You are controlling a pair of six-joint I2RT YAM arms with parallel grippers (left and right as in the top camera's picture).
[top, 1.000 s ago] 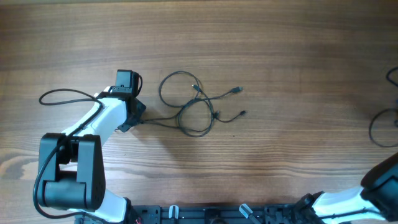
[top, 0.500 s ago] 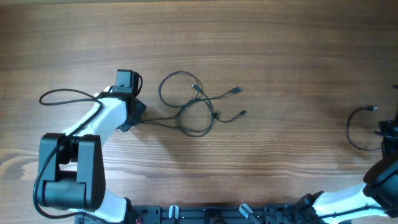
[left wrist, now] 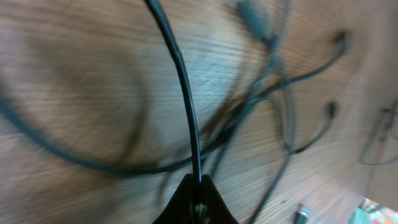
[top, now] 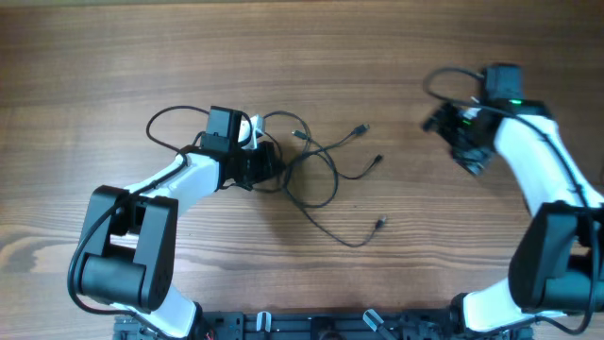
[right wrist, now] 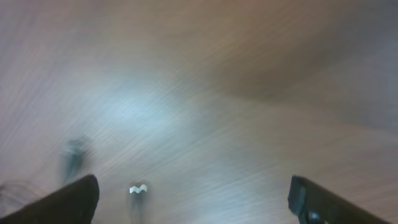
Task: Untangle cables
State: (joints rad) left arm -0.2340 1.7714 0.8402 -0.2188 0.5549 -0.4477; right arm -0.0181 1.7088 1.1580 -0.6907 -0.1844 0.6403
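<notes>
The cables (top: 316, 170) are thin black cords lying tangled in loops at the table's middle, with plug ends at the right (top: 360, 129) and lower right (top: 380, 223). My left gripper (top: 262, 166) sits at the tangle's left side. In the left wrist view it is shut (left wrist: 199, 186) on one thin black cable (left wrist: 183, 93), which runs up out of the jaws over the other cords (left wrist: 280, 93). My right gripper (top: 460, 142) is open and empty to the right of the tangle. In the right wrist view its fingers (right wrist: 74, 199) stand wide apart above blurred wood, with nothing between them.
The thicker black arm wires loop beside the left wrist (top: 170, 123) and above the right wrist (top: 444, 80). A small blurred plug-like thing (right wrist: 74, 152) shows low on the left in the right wrist view. Wooden table (top: 302, 57) all around.
My left gripper moved right into the tangle, and the cords have spread down and to the right. My right arm swung from the lower right edge to the upper right; the cord loop there is hidden under the arm.
</notes>
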